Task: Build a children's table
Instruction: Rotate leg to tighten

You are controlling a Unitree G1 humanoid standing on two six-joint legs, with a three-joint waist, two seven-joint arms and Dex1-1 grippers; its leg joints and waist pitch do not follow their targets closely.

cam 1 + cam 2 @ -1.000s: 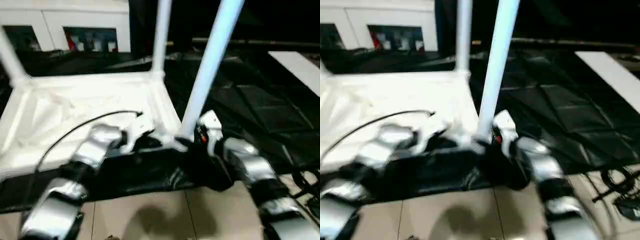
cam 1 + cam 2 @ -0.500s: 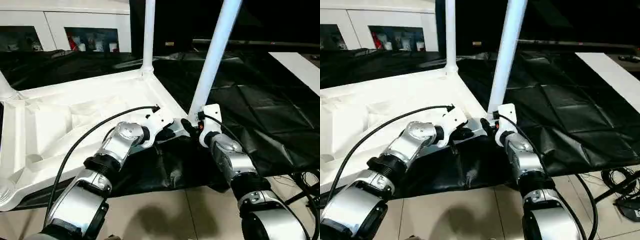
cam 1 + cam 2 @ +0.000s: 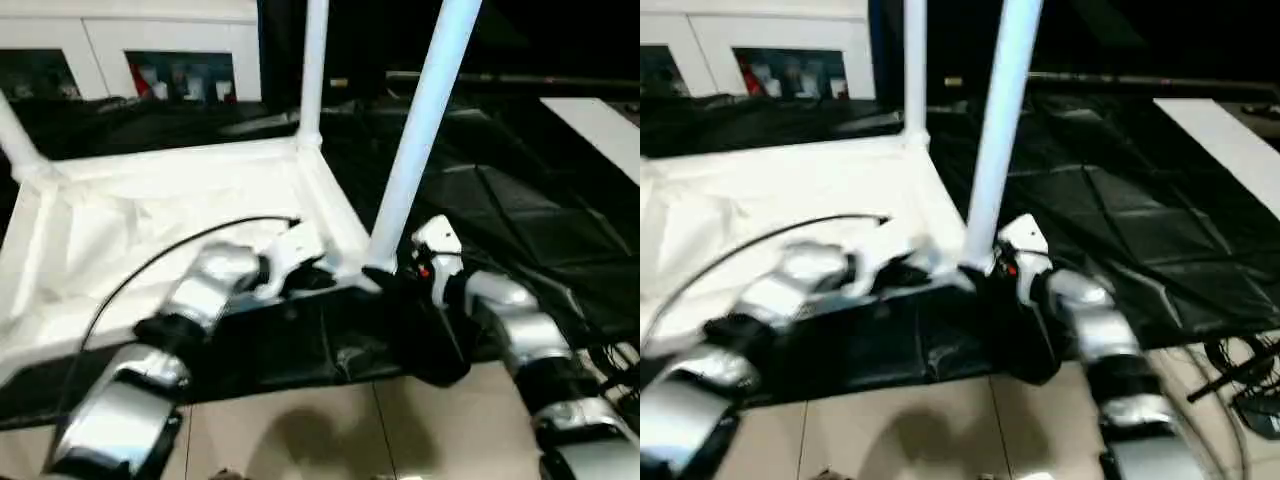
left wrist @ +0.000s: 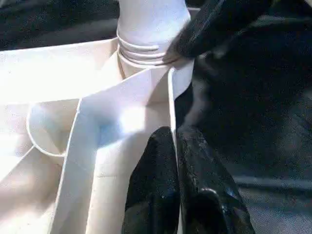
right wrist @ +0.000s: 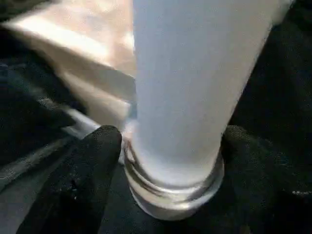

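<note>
The white tabletop [image 3: 150,200] lies upside down on a black sheet, ribbed underside up. One white leg [image 3: 420,130] stands in its near right corner socket, another leg [image 3: 313,70] at the far corner, a third [image 3: 15,130] at the left. My left gripper [image 4: 174,141] is shut on the thin rim wall just beside that near socket. My right gripper [image 5: 173,161] sits at the threaded foot of the near leg [image 5: 195,87], its fingers [image 5: 92,165] pressed on both sides of it. The right gripper's black finger [image 4: 214,24] touches the leg's foot [image 4: 151,29].
A white cabinet [image 3: 150,50] with glass doors stands behind. The black sheet [image 3: 520,200] spreads to the right, with a white panel [image 3: 600,130] at its far edge. Tiled floor [image 3: 300,430] lies in front, and loose cables [image 3: 1240,390] lie at the right.
The tabletop and my arms have swung and blurred, so they moved. Both grippers stay at the same near right corner of the tabletop.
</note>
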